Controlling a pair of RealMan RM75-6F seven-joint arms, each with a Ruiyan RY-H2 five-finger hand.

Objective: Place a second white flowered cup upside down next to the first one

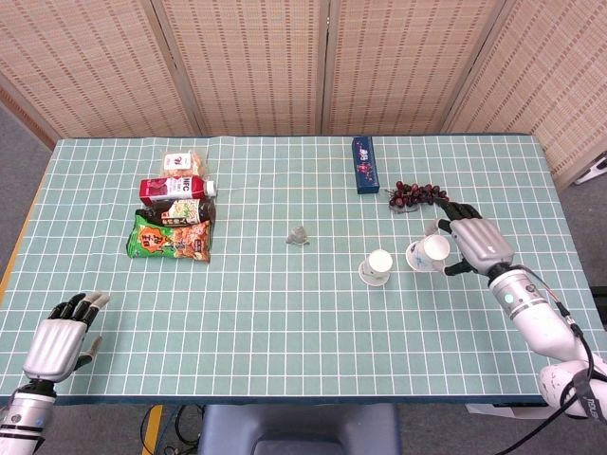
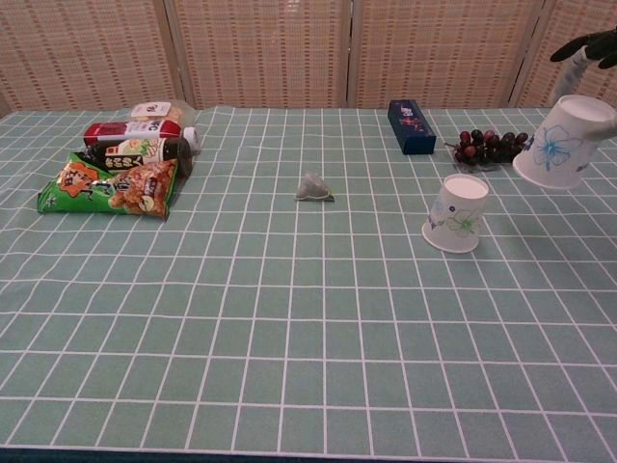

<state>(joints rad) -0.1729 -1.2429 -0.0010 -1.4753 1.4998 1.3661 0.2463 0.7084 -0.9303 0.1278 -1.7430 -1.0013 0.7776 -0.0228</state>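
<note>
One white flowered cup (image 1: 377, 267) (image 2: 456, 213) stands upside down on the green grid table, right of centre. My right hand (image 1: 474, 245) grips a second white flowered cup (image 1: 429, 252) (image 2: 564, 143), tilted and lifted off the table, just right of the first one. In the chest view only the dark fingertips (image 2: 588, 46) of that hand show at the top right edge. Near the front left corner, my left hand (image 1: 62, 341) lies with its fingers apart and holds nothing.
A bunch of dark grapes (image 1: 417, 194) and a blue box (image 1: 363, 164) lie behind the cups. A small pyramid tea bag sits mid-table. A snack bag (image 1: 171, 241), a red bottle (image 1: 175, 188) and another bottle are grouped at the left.
</note>
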